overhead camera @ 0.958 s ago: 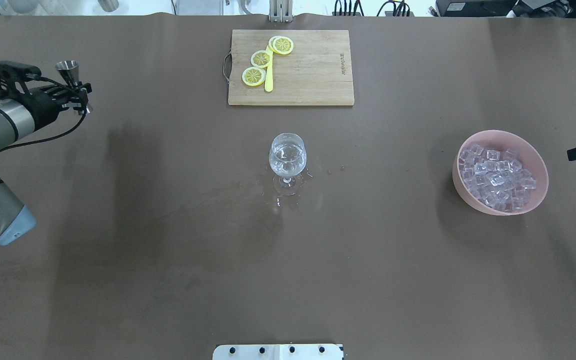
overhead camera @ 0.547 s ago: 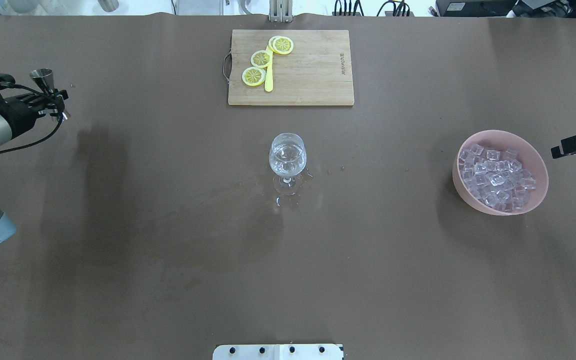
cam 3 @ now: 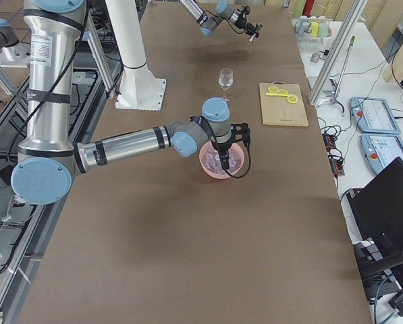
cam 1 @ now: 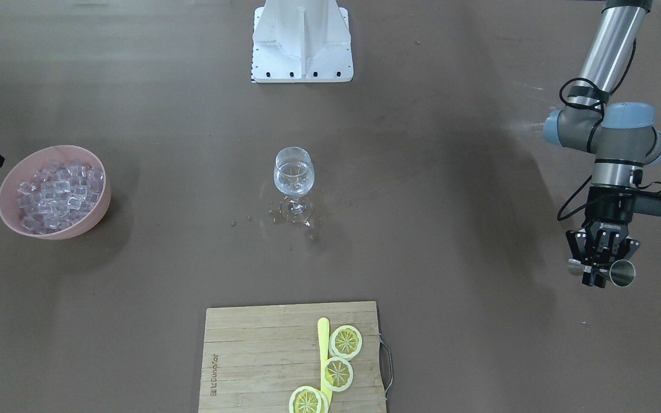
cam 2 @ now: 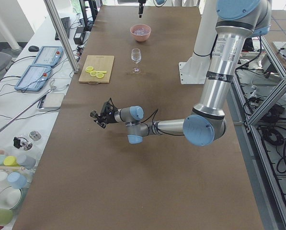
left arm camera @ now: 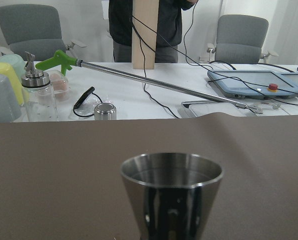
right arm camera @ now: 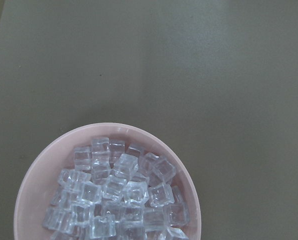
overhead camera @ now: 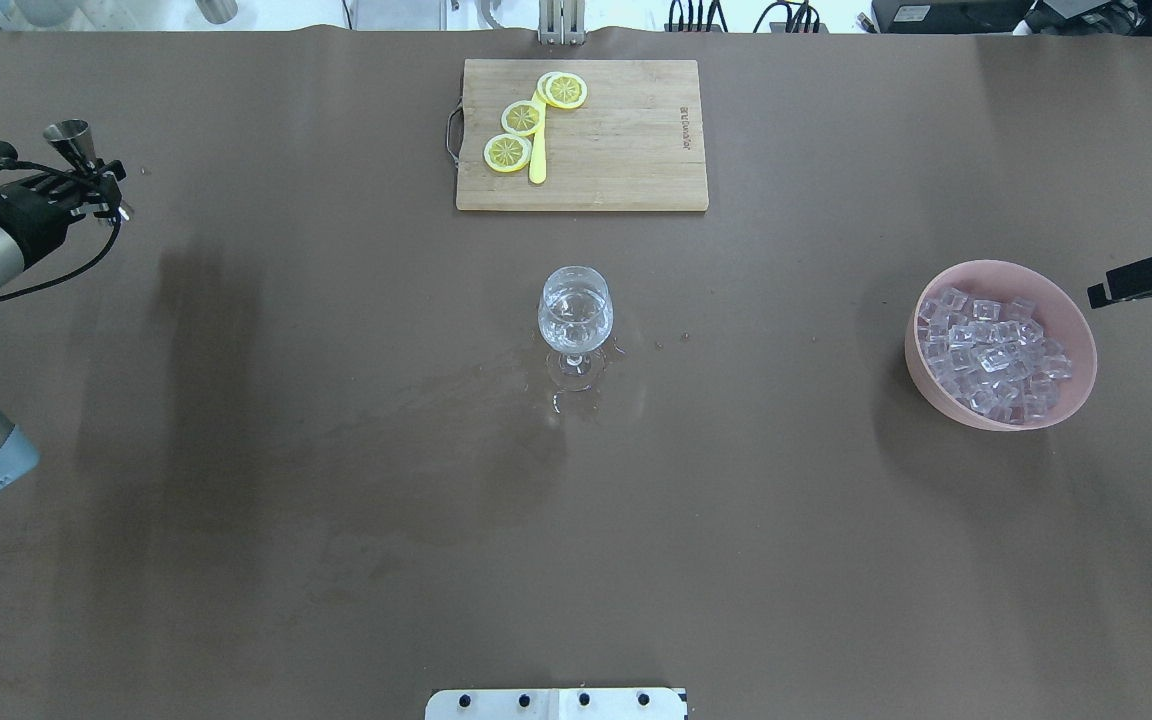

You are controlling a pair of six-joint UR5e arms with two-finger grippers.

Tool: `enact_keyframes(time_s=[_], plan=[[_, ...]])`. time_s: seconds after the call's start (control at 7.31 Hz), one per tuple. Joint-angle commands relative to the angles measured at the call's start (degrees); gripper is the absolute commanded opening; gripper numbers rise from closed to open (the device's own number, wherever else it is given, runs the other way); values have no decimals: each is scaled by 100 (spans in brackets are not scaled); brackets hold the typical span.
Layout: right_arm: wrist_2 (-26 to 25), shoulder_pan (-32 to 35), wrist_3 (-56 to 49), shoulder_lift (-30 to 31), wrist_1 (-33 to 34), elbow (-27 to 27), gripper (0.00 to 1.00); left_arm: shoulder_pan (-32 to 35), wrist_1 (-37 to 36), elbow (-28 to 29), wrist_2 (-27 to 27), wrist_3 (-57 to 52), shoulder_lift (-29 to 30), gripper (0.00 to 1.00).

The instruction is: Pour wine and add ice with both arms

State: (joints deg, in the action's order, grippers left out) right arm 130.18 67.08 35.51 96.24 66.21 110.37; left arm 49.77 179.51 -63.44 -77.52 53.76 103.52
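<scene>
My left gripper [overhead camera: 98, 192] [cam 1: 600, 268] is shut on a steel jigger [overhead camera: 69, 138] [cam 1: 623, 273] [left arm camera: 171, 192] and holds it above the table's far left. A clear stemmed glass [overhead camera: 576, 310] [cam 1: 294, 171] stands mid-table with a little clear wine [overhead camera: 576, 322] in it. A pink bowl [overhead camera: 911, 345] [right arm camera: 41, 167] at the right holds heaped ice cubes [overhead camera: 991, 350] [right arm camera: 119, 195] [cam 1: 58, 192]. Only a black part of my right wrist [overhead camera: 1151, 278] shows beside the bowl. The right gripper [cam 3: 225, 156] hangs over the bowl; I cannot tell if it is open or shut.
A wooden cutting board [overhead camera: 626, 140] [cam 1: 250, 355] with lemon slices [overhead camera: 521, 118] and a yellow knife lies at the table's far side. Spilled drops [overhead camera: 576, 400] lie around the glass's foot. The white pedestal base [cam 1: 302, 40] stands at the robot's side.
My left arm has drawn back to the left with the jigger in it. The black part of my right wrist has moved in toward the bowl.
</scene>
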Motion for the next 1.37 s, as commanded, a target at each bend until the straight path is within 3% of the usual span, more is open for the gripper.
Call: enact_keyframes(time_s=[0.0, 0.27, 0.41, 0.55, 0.96, 1.23], plan=[[-1, -2, 0, -18, -3, 2, 99, 7, -240, 33, 53, 47, 80, 19], [8, 7, 0, -27, -3, 28, 99, 7, -328, 33, 53, 4, 80, 31], [17, 7, 9, -18, -3, 54, 99, -2, -346, 33, 53, -14, 89, 87], [17, 7, 9, -18, -3, 55, 99, -2, -346, 33, 44, -14, 89, 98], [25, 16, 9, 0, -3, 46, 99, 24, -434, -19, -8, -49, 177, 98], [17, 16, 9, -9, -3, 55, 99, 434, -652, -369, -698, -171, 168, 98]])
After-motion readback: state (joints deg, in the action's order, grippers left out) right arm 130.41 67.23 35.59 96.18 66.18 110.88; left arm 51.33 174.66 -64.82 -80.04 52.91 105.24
